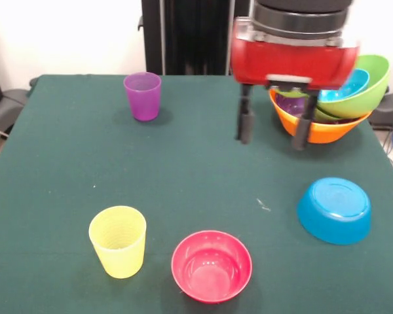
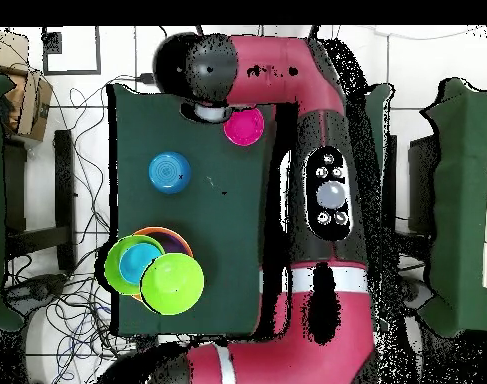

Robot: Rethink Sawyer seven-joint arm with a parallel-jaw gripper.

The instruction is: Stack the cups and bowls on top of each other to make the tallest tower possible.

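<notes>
The tower stands at the table's far right: an orange bowl (image 1: 324, 131) holds a purple bowl (image 1: 290, 104), lime green bowls (image 1: 373, 82) and a blue bowl (image 1: 346, 86), all tilted. In the overhead view the tower (image 2: 152, 268) sits at the table's left edge. My gripper (image 1: 273, 131) hangs open and empty high above the table's near side. A purple cup (image 1: 143, 95) stands far left. A yellow cup (image 1: 118, 241) stands near left. A pink-red bowl (image 1: 211, 265) (image 2: 244, 126) sits upright beside it. A blue bowl (image 1: 335, 209) (image 2: 170, 172) lies upside down at the right.
The table (image 1: 183, 170) is covered in dark green cloth. In the overhead view the red arm (image 2: 317, 150) lies along the table's right side and hides the purple cup. Chairs and cables surround the table.
</notes>
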